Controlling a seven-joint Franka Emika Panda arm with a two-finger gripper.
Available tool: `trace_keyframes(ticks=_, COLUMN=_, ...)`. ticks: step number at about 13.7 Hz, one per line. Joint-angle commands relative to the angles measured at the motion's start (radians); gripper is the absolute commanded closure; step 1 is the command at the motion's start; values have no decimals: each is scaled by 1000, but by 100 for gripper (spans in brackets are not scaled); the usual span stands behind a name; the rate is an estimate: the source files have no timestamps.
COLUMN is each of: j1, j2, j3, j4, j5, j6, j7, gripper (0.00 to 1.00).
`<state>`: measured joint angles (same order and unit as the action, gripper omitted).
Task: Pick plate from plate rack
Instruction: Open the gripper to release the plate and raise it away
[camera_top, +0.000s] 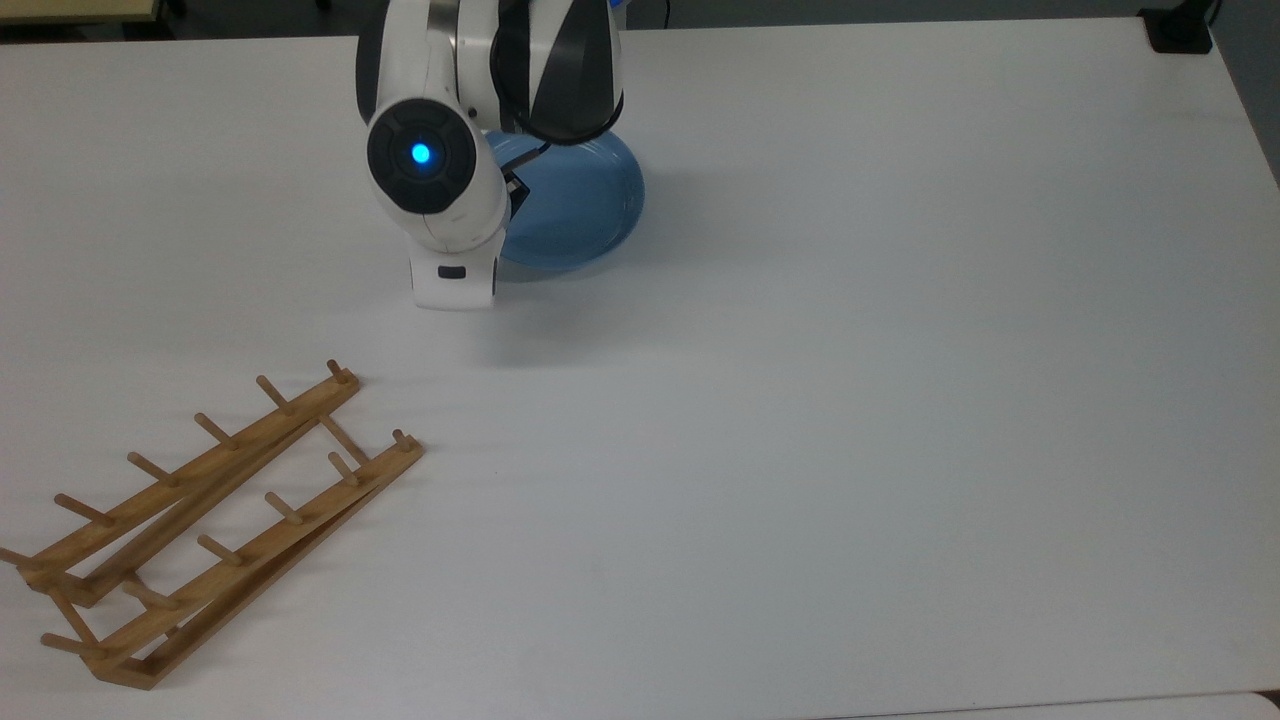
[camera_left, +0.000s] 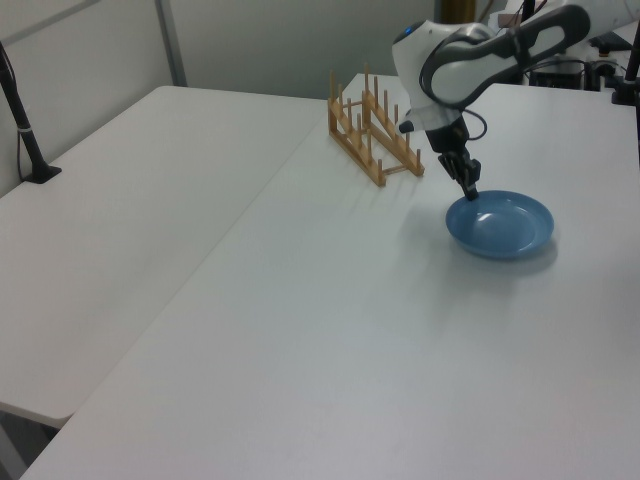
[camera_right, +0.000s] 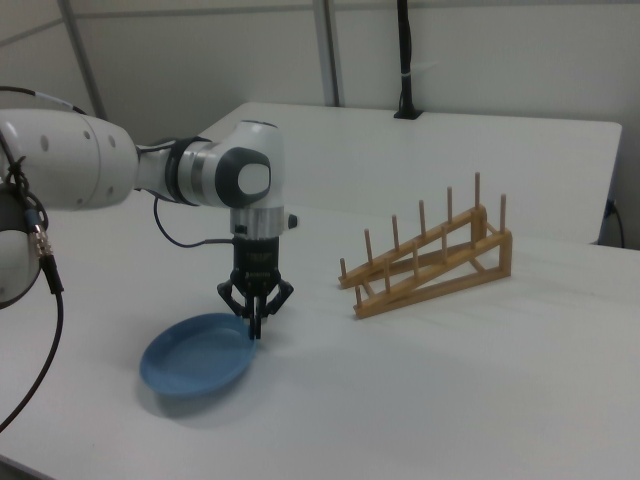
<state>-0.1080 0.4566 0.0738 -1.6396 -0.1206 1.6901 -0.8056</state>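
Light-blue and glossy, the plate (camera_left: 500, 224) is out of the plate rack (camera_left: 374, 131) and is held slightly tilted just at the white table (camera_left: 300, 330), well apart from the rack, whose pegs hold nothing. The lift looks done; release and retreat seem to be what remains. The gripper (camera_right: 256, 330) points straight down with its fingers pinched on the plate's rim, on the side nearest the rack.

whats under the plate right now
The plate is held slightly tilted just at the white table, clear of the rack. The gripper pinches its rim. Whatever the plate covers is hidden.
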Motion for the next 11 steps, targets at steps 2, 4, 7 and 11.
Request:
trace_keyframes(ticks=2, j1=5, j2=-10, j3=-11, j4=7, j5=-11, j6=13, j7=37, gripper=0)
trace_keyframes(ticks=4, j1=14, j2=-41, j3=-9, j4=53, j5=-1, j6=-10, j7=109, gripper=0)
trace_keyframes(ticks=7, j1=51, j2=-105, j3=-8, j4=63, j5=2, j6=-13, j7=254, gripper=0)
trace_keyframes(ticks=11, j1=114, j2=-257, j3=-8, j4=66, j5=1, j6=-29, j7=647, gripper=0)
